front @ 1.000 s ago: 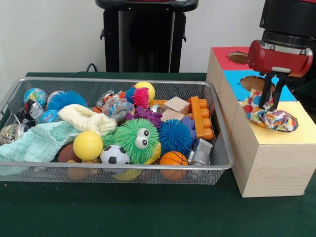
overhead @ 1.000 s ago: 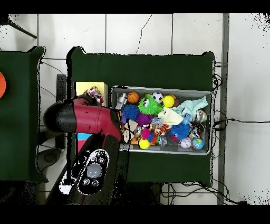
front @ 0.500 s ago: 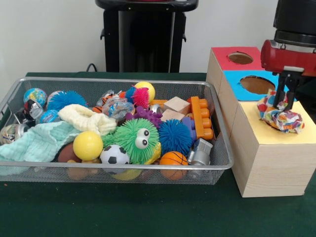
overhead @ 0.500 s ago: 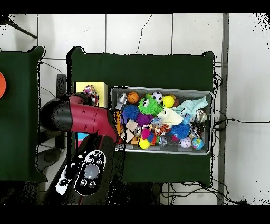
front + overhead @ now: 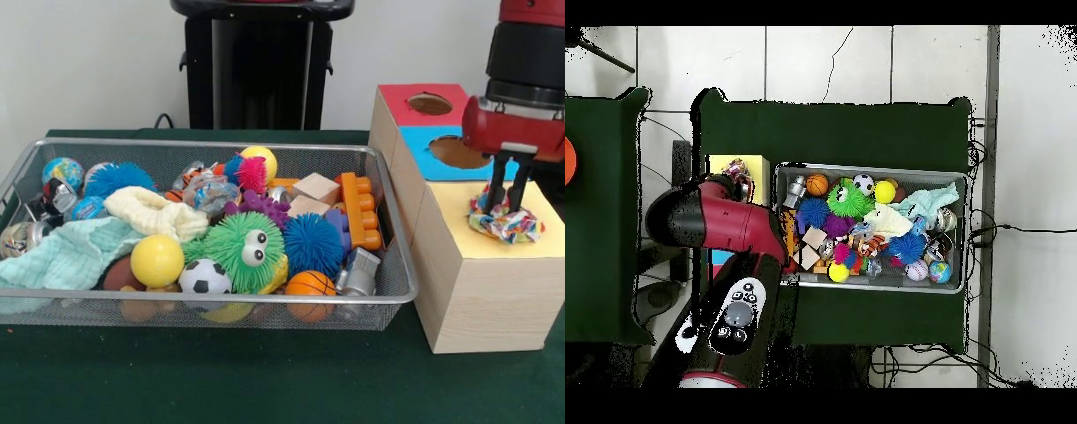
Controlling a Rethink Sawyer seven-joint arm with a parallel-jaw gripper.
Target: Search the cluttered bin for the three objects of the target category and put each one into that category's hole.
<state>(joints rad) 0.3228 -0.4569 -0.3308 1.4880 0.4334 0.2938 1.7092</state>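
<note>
My gripper (image 5: 508,205) stands over the yellow panel (image 5: 459,225) of the near wooden box. It is shut on a white cloth printed with red, blue and yellow patches (image 5: 506,224). The cloth sits low in the yellow panel's hole and covers it; it also shows in the overhead view (image 5: 737,171). The wire mesh bin (image 5: 265,309) stands left of the boxes, full of toys. A mint green cloth (image 5: 66,256) and a cream fluffy cloth (image 5: 154,212) lie at its left end. The bin also shows in the overhead view (image 5: 870,167).
The blue-panelled box (image 5: 424,155) and the red-panelled box (image 5: 402,102) stand behind the yellow one, each with a hole. The bin holds spiky balls, a yellow ball (image 5: 156,261), a soccer ball (image 5: 205,276), wooden and orange blocks. My arm (image 5: 715,222) covers the boxes from above.
My gripper has moved right and down over the yellow panel, and the printed cloth has sunk from a heap on the panel into the hole.
</note>
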